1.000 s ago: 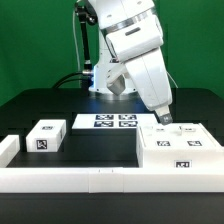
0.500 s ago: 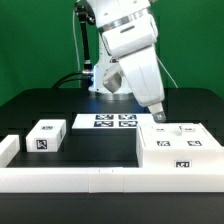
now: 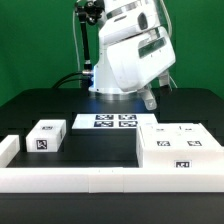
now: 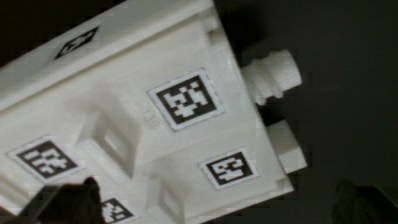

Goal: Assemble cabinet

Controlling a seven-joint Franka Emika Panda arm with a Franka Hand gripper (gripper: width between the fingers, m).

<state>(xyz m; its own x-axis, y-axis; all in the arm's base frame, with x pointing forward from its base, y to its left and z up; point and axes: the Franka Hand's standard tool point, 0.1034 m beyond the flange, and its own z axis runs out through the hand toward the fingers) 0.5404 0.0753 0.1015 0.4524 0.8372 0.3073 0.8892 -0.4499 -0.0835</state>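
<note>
The cabinet point(image 3: 180, 148) is a large white box with black-and-white tags, resting at the exterior view's right against the front rail. It fills most of the wrist view point(image 4: 143, 80), seen from above with several tags and two short stubs on one side. My gripper point(image 3: 150, 100) hangs in the air above the cabinet's back left corner, apart from it. In the wrist view the gripper point(image 4: 214, 205) has its dark fingers point(image 4: 68, 200) wide apart with nothing between them. A small white tagged drawer block point(image 3: 44, 136) lies on the table at the exterior view's left.
The marker board point(image 3: 108, 122) lies flat at the middle back. A long low white rail point(image 3: 90, 178) runs along the front, with a raised end point(image 3: 8, 148) at the exterior view's left. The arm's base stands behind the marker board.
The gripper has lifted from just above the cabinet's top and turned, and the arm's wrist now stands higher. The cabinet and the drawer block have not moved.
</note>
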